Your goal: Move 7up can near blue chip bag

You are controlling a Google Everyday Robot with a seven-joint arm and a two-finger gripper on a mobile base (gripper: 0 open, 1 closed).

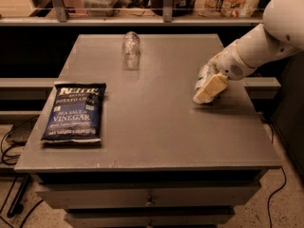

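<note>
Evidently the claw [209, 87] is hovering low by the desk's [156, 127] right edge, right at the can [204, 74], whether clamping it I cannot tell, presumably because the can is needing carrying across to the bag [73, 112] lying well apart at left.

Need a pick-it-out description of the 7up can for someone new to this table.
Start at the grey table and go to its right side, where the white arm's gripper reaches down. The 7up can sits at the gripper, partly hidden. It is small and silvery, unlike the clear bottle at the back or the flat blue chip bag front-left.
</note>
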